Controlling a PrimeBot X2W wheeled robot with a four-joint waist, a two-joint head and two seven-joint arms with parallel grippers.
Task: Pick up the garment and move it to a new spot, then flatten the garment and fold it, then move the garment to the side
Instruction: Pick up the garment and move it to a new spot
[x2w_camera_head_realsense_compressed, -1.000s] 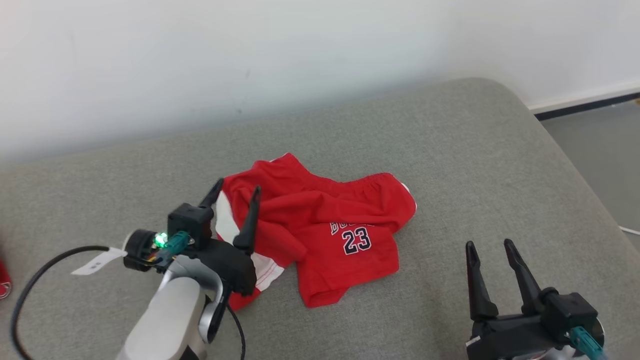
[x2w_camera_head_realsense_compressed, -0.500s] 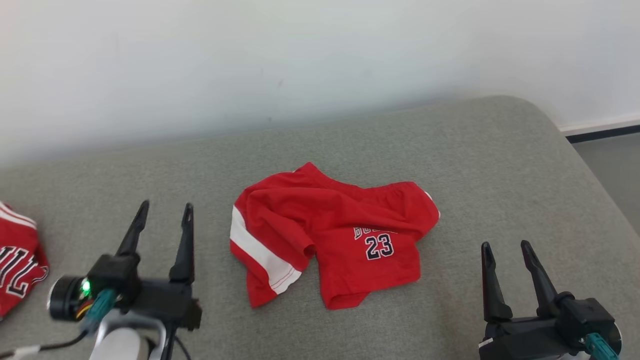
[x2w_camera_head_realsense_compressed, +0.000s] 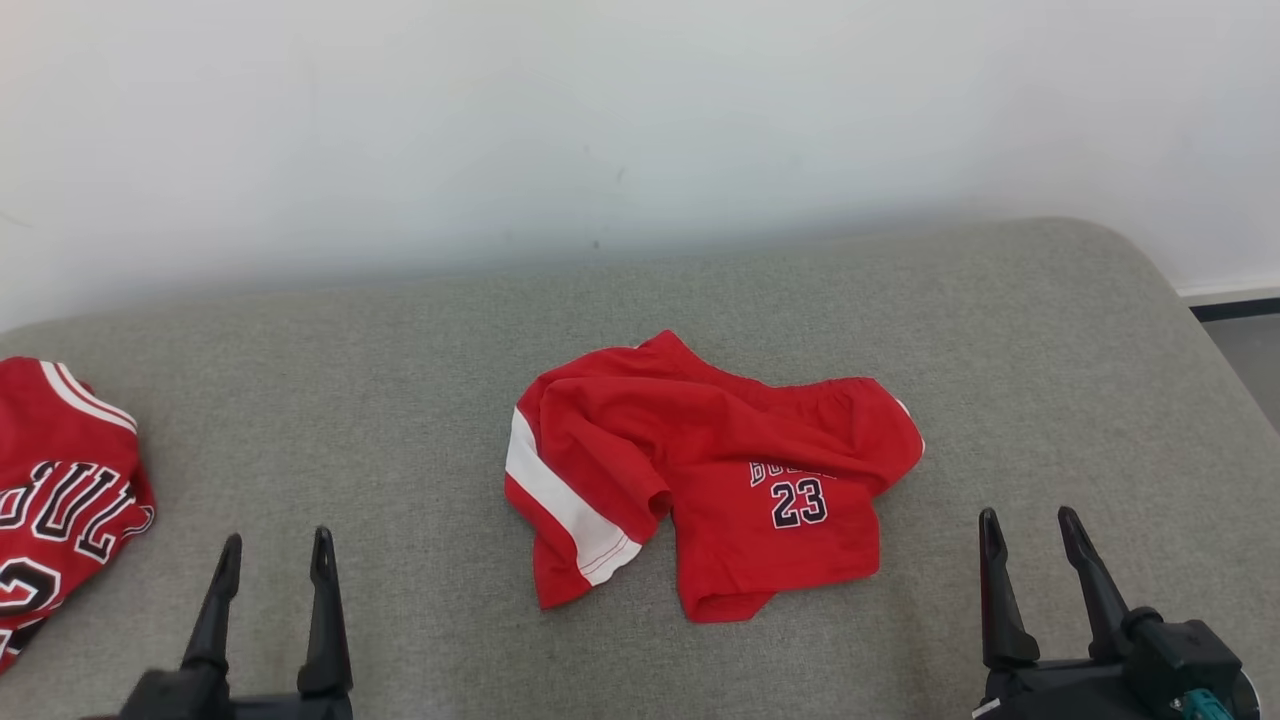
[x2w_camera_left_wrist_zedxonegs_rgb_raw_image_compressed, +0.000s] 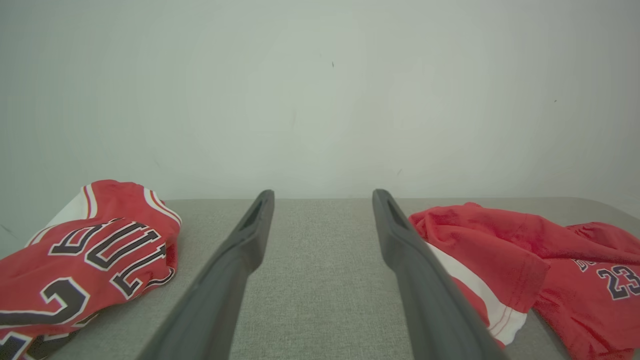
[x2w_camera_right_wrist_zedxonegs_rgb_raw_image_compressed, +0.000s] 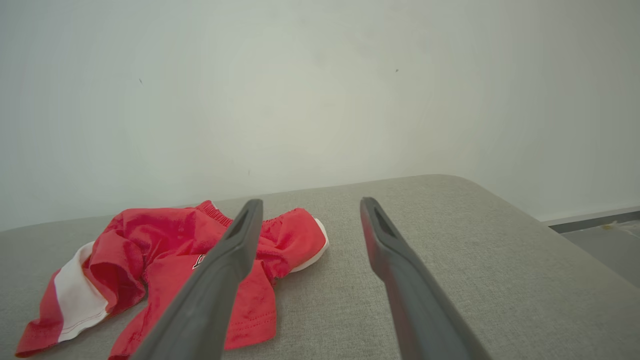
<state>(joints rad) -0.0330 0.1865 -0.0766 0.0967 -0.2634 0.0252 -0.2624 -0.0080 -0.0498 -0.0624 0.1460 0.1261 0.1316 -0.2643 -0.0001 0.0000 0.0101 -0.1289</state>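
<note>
The garment (x2w_camera_head_realsense_compressed: 720, 460), red shorts with a white side stripe and a dark "23", lies crumpled in the middle of the grey cushion (x2w_camera_head_realsense_compressed: 350, 400). My left gripper (x2w_camera_head_realsense_compressed: 277, 538) stands open at the lower left, well apart from the shorts, with nothing between its fingers. My right gripper (x2w_camera_head_realsense_compressed: 1029, 515) stands open at the lower right, also apart from them. In the left wrist view the garment (x2w_camera_left_wrist_zedxonegs_rgb_raw_image_compressed: 525, 250) lies right of the open left gripper (x2w_camera_left_wrist_zedxonegs_rgb_raw_image_compressed: 323, 195). Seen from the right wrist, the garment (x2w_camera_right_wrist_zedxonegs_rgb_raw_image_compressed: 165, 240) lies left of the open right gripper (x2w_camera_right_wrist_zedxonegs_rgb_raw_image_compressed: 311, 201), partly behind one finger.
A second red piece, a jersey (x2w_camera_head_realsense_compressed: 60, 500) with black and white lettering, lies at the cushion's far left edge, also as the jersey (x2w_camera_left_wrist_zedxonegs_rgb_raw_image_compressed: 90, 250). A pale wall (x2w_camera_head_realsense_compressed: 640, 130) runs behind the cushion. The cushion rounds off at the right, with floor (x2w_camera_head_realsense_compressed: 1250, 350) beyond.
My left gripper has drawn back from over the shorts' striped left side to the lower left, still open. The head camera has shifted, bringing the jersey into view. The shorts lie unmoved.
</note>
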